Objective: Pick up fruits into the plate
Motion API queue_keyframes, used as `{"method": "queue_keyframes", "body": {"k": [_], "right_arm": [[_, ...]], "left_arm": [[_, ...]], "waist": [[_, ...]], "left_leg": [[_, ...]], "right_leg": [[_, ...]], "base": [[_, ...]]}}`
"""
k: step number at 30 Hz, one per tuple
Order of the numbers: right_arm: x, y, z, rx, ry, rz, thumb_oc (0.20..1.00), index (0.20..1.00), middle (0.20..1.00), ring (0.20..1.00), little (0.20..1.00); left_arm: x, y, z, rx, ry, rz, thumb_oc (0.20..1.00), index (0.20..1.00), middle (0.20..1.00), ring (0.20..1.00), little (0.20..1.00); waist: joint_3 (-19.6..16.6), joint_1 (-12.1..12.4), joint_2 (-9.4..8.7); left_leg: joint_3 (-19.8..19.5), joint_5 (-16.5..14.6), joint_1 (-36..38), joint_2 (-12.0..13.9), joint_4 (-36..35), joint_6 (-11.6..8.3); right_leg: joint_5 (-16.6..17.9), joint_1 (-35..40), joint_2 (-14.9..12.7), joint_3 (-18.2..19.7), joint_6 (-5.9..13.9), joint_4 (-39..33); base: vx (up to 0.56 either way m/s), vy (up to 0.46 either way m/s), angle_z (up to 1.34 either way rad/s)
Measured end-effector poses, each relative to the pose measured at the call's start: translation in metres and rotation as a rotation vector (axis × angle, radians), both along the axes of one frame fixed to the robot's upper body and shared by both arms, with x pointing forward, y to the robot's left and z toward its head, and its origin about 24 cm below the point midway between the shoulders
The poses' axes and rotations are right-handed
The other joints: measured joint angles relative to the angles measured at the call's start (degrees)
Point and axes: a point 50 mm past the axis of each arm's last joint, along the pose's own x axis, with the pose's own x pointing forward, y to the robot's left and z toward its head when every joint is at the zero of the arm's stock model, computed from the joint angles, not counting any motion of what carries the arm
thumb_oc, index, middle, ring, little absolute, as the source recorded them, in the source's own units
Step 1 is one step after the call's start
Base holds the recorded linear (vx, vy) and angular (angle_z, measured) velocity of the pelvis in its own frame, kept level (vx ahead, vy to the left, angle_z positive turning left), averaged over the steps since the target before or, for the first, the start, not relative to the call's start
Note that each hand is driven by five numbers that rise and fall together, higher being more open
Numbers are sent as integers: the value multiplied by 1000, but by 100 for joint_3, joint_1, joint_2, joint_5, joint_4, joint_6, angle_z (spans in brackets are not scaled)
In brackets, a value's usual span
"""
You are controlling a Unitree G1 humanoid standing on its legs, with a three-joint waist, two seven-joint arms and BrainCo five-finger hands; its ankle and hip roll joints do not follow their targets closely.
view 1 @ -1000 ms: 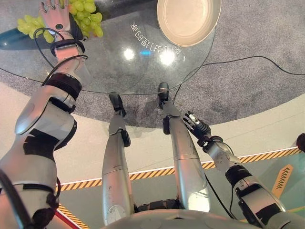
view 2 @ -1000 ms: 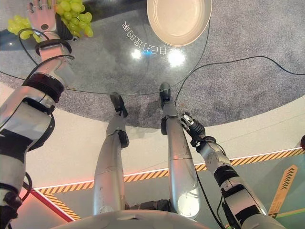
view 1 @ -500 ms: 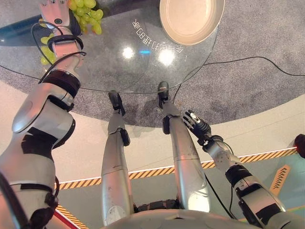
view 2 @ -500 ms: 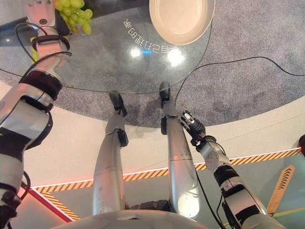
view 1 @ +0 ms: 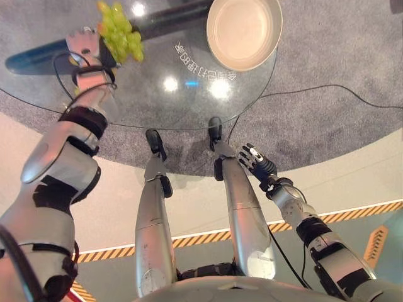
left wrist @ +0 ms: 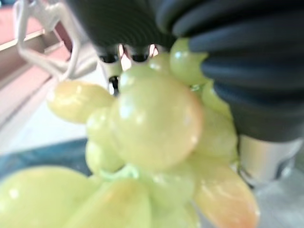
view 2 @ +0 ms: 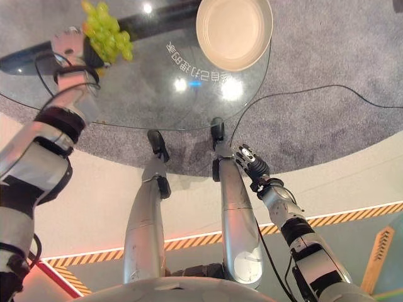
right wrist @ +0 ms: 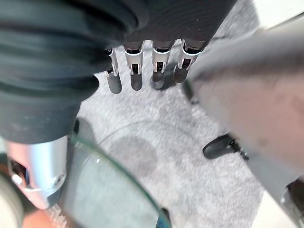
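green grapes (view 1: 119, 34) gripped in the left hand (view 1: 85, 44).

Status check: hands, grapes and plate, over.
Left hand shut on grapes, lifted over glass table. Right hand open, low. Plate empty.

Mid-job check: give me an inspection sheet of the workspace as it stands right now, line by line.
Surface: round glass table, with glare spots and some print near the plate.
Job's things: bunch of green grapes in the left hand above the table's left part; cream plate at the table's far right, nothing in it.
Clutter: a pale looped object beyond the left hand.
Hands: left hand shut on the grapes, which press close against its palm in the left wrist view; right hand open, fingers straight, low beside the table and holding nothing.
Cables: thin black cable lying across the carpet right of the table.
Surroundings: grey carpet; striped floor tape nearer the robot.
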Motion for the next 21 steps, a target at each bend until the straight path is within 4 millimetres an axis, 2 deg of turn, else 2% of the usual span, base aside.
{"method": "queue_keyframes", "body": {"k": [4,8,11,13,16,21], "right_arm": [[-4,9,-1,27,-19,6,1000,1000,1000,1000,1000],[-5,17,8,48,-77,32,1000,1000,1000,1000,1000],[-4,21,16,40,-130,44,1000,1000,1000,1000,1000],[-3,21,22,43,-163,44,1000,1000,1000,1000,1000],[-4,22,26,47,-187,49,1000,1000,1000,1000,1000],[-6,21,33,8,-230,79,1000,1000,1000,1000,1000]], "left_arm": [[-1,-8,-18,-208,-18,-138,200,200,200,200,200],[-5,-23,-23,-337,-56,-284,200,200,200,200,200],[-11,-31,-34,-389,-55,-375,200,200,200,200,200],[-15,-35,-35,-404,-53,-428,200,200,200,200,200],[-20,-33,-39,-435,-34,-476,200,200,200,200,200],[-29,-24,-30,-512,-38,-544,200,200,200,200,200]], "waist": [[14,143,7],[16,314,12],[19,374,18],[26,458,31],[39,508,54],[44,549,71]], "left_leg": [[-33,64,549,-19,-247,7],[-89,147,1132,-25,-555,3],[-135,215,1713,-33,-812,8],[-146,233,2025,-40,-932,19],[-162,248,2554,-55,-1092,22],[-194,250,3032,-74,-1258,39]], "right_leg": [[20,530,-15,-58,-7,-136],[-5,1096,-21,-148,29,-325],[1,1688,-22,-235,20,-506],[-5,2011,-32,-279,33,-612],[-15,2568,-49,-331,45,-768],[-39,3094,-70,-419,90,-960]], "base": [[-13,-17,5],[-12,-20,8],[-3,-13,10],[22,-4,8],[19,8,10],[46,-7,8]]}}
